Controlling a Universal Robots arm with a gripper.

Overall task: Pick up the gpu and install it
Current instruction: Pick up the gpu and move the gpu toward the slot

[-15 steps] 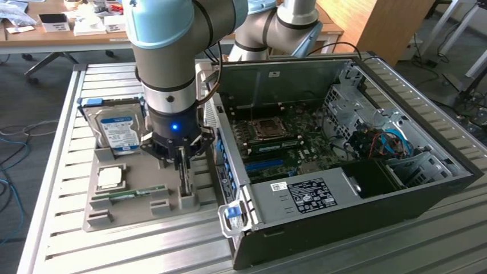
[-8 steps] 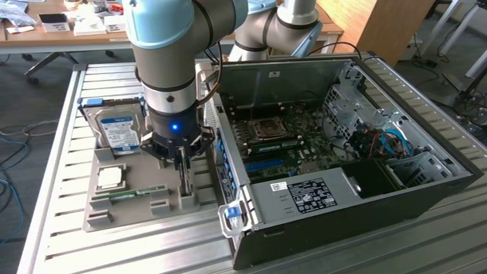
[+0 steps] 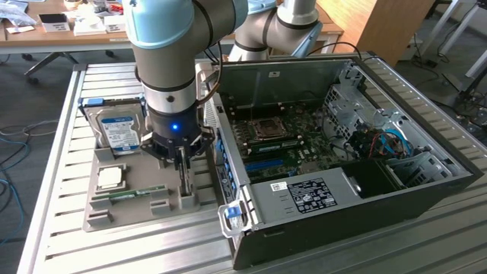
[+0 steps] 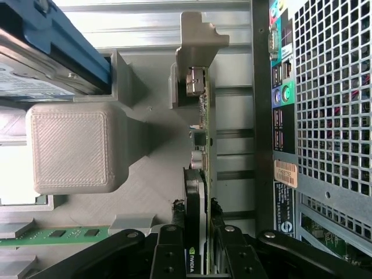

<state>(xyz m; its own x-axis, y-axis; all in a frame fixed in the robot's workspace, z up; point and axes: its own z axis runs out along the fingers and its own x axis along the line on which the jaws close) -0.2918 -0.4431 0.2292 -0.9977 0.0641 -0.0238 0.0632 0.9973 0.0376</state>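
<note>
Gripper (image 4: 196, 212) clamps gpu (image 4: 199, 138) edge-on in wrist view.

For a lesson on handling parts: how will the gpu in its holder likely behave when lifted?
The gpu is a thin flat board, so probably stiff yet fragile: bare components show along its edge. Standing on edge in the holder, it may tip if pushed sideways. The hand clamps its faces; slipping seems unlikely.

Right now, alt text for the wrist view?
The fingers clamp the gpu, which stands on edge in a grey holder, its silver bracket at the far end. The case, rear mesh and ports showing, runs along one side; a hard drive and a green memory stick lie on the other.
</note>
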